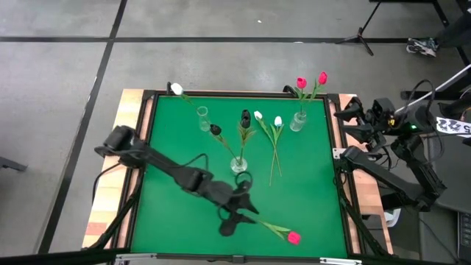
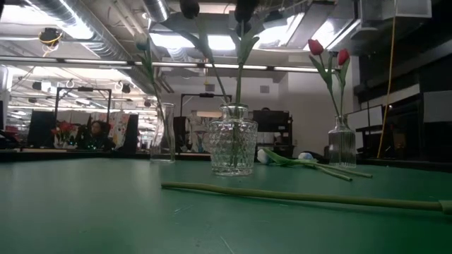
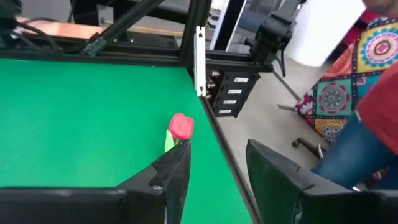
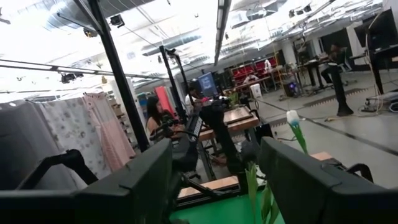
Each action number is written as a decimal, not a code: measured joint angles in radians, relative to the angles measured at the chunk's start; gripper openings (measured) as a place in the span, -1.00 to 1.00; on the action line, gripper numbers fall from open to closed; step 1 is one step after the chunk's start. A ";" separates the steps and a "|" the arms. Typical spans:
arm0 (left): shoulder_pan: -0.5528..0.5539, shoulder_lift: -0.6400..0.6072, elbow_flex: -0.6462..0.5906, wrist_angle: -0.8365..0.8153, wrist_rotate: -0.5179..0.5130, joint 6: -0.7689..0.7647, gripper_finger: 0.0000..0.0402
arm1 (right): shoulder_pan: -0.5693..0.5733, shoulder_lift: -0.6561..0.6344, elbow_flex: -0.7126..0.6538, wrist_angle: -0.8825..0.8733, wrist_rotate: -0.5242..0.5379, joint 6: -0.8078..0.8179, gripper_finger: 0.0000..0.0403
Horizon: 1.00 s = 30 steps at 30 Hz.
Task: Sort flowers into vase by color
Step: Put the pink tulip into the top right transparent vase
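Left gripper (image 1: 232, 218), fingers parted, hovers well above the green table (image 1: 176, 221) near its front edge, at the stem end of a loose pink-red tulip (image 1: 294, 237) lying flat; nothing is clamped. Right gripper (image 1: 346, 116) waits beyond the table's right edge, fingers spread and empty. Centre vase (image 1: 238, 165) holds black tulips (image 1: 245, 116); right vase (image 1: 297, 121) holds two pink-red tulips (image 1: 301, 83); left vase (image 1: 203, 118) holds one white tulip (image 1: 176, 89). Two white tulips (image 1: 258, 115) lie on the mat. For a sound pick, straddle the thin stem squarely, close fully, lift level, then carry it to the right vase.
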<state>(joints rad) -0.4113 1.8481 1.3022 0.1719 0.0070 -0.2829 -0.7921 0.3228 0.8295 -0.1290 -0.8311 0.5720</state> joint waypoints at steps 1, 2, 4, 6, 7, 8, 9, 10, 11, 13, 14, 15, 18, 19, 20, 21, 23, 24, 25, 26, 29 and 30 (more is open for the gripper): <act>0.012 0.025 0.021 -0.004 0.017 0.009 -0.26 | 0.000 -0.005 0.000 -0.003 0.000 0.000 0.22; 0.021 0.046 0.041 -0.004 0.033 0.025 -0.28 | 0.000 -0.010 0.000 -0.004 -0.001 0.000 0.22; 0.033 0.085 0.076 -0.007 0.058 0.072 -0.30 | 0.000 -0.019 0.000 -0.004 -0.001 0.000 0.22; 0.038 0.117 0.104 -0.004 0.061 0.118 -0.31 | 0.000 -0.028 0.000 -0.004 -0.008 0.004 0.22; 0.040 0.133 0.114 -0.002 0.063 0.135 -0.31 | 0.000 -0.029 0.000 -0.004 -0.013 0.006 0.22; 0.039 0.149 0.121 -0.002 0.063 0.149 -0.31 | 0.000 -0.030 0.000 -0.003 -0.024 0.008 0.22; 0.039 0.165 0.125 -0.003 0.063 0.157 -0.30 | 0.000 -0.031 0.000 -0.007 -0.029 0.015 0.22; 0.038 0.182 0.126 -0.004 0.062 0.158 -0.29 | 0.000 -0.032 0.000 -0.008 -0.036 0.022 0.22; 0.038 0.198 0.126 -0.007 0.062 0.156 -0.27 | 0.000 -0.032 0.000 -0.007 -0.041 0.026 0.22; 0.037 0.225 0.128 -0.008 0.063 0.139 -0.22 | 0.000 -0.032 0.000 -0.010 -0.054 0.027 0.22; 0.037 0.236 0.129 -0.007 0.063 0.137 -0.19 | 0.000 -0.032 0.000 -0.009 -0.056 0.027 0.22; 0.037 0.244 0.129 -0.007 0.061 0.137 -0.17 | 0.000 -0.032 0.000 -0.009 -0.056 0.027 0.22; 0.033 0.271 0.131 -0.003 0.058 0.168 -0.09 | 0.000 -0.032 0.000 -0.009 -0.056 0.026 0.22; 0.031 0.279 0.131 -0.002 0.058 0.188 -0.07 | 0.000 -0.032 0.000 -0.009 -0.056 0.026 0.22; 0.028 0.286 0.131 -0.004 0.056 0.209 -0.05 | 0.000 -0.032 0.000 -0.009 -0.056 0.026 0.22; 0.026 0.293 0.130 -0.002 0.056 0.224 -0.04 | 0.000 -0.032 0.000 -0.009 -0.056 0.026 0.22; 0.022 0.306 0.130 0.007 0.056 0.228 -0.02 | 0.000 -0.032 0.000 -0.009 -0.056 0.026 0.22; 0.020 0.313 0.130 0.006 0.056 0.217 -0.01 | 0.000 -0.032 0.000 -0.009 -0.056 0.026 0.22; 0.020 0.322 0.131 0.009 0.057 0.205 -0.01 | 0.000 -0.032 0.000 -0.009 -0.056 0.026 0.22; 0.020 0.330 0.131 0.011 0.057 0.196 0.00 | 0.000 -0.032 0.000 -0.009 -0.056 0.026 0.22; 0.021 0.357 0.130 0.028 0.046 0.191 0.00 | 0.000 -0.032 0.000 -0.009 -0.054 0.025 0.22; 0.022 0.359 0.130 0.030 0.031 0.188 0.00 | 0.000 -0.032 0.000 -0.009 -0.055 0.025 0.22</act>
<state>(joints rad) -0.3892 2.2074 1.4326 0.2020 0.0375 -0.0952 -0.7921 0.2913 0.8295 -0.1378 -0.8858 0.5972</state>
